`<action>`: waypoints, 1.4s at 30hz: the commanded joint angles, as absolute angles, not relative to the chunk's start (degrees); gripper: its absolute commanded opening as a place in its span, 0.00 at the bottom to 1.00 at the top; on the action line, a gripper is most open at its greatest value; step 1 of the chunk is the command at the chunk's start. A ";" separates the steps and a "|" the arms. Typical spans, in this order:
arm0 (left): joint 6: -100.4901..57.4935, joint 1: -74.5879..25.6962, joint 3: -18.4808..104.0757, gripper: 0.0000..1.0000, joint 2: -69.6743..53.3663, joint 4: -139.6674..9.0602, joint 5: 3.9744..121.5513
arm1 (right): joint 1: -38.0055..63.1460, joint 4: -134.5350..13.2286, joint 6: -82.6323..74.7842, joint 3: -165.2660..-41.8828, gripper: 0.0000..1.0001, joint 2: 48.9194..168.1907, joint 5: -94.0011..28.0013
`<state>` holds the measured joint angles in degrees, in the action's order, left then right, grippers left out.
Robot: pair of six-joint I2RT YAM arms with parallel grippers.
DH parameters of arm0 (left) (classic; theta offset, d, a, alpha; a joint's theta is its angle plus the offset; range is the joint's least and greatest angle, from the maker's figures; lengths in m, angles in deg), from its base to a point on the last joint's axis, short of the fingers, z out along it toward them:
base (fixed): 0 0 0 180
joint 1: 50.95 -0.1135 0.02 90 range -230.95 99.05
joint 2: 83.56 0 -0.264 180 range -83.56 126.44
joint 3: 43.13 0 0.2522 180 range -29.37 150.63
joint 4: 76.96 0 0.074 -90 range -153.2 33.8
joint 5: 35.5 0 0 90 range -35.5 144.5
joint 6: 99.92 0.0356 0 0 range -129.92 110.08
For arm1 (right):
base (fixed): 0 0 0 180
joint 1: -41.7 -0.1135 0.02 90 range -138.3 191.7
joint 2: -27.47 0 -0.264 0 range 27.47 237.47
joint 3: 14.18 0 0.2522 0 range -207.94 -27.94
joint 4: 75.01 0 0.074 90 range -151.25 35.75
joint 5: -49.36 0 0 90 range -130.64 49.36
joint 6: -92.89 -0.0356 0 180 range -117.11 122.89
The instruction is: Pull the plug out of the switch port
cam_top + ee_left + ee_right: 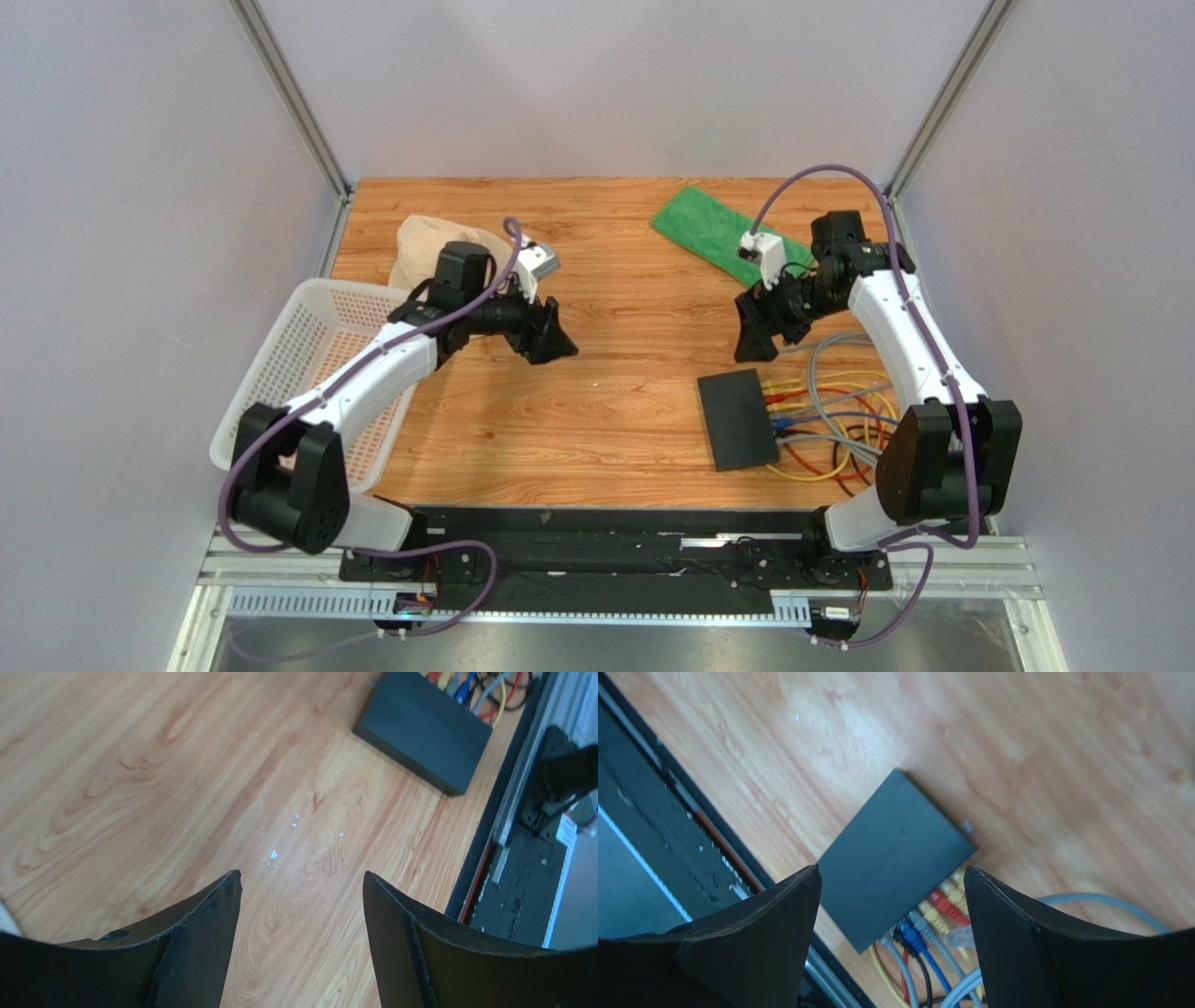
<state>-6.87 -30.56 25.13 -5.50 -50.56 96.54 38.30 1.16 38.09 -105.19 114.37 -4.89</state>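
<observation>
Several coloured plugs (933, 913) line the right edge of the switch (738, 420); right gripper (753, 340) hovers just beyond its far end, left gripper (556, 345) well to its left, both spread and empty. Best pinch one plug body, not cable (839, 367), and draw straight outward. Switch lies flat on wooden table (617, 420), grey walls (169, 140) around.

Counter (617, 406): smooth light wood grain. Switch (737, 419): matt black. Basket (302, 357): white plastic mesh. Cloth (701, 224): green fabric.
</observation>
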 commanded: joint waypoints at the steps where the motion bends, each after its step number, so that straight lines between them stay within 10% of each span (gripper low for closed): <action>1: -0.78 -28.18 30.21 0.73 2.46 -47.48 100.21 | 38.36 7.30 47.36 -100.37 0.77 109.31 -5.93; 42: 0.28 -28.18 35.23 0.72 -4.19 -41.14 93.88 | 22.54 -1.92 89.64 -70.31 0.89 94.88 -25.17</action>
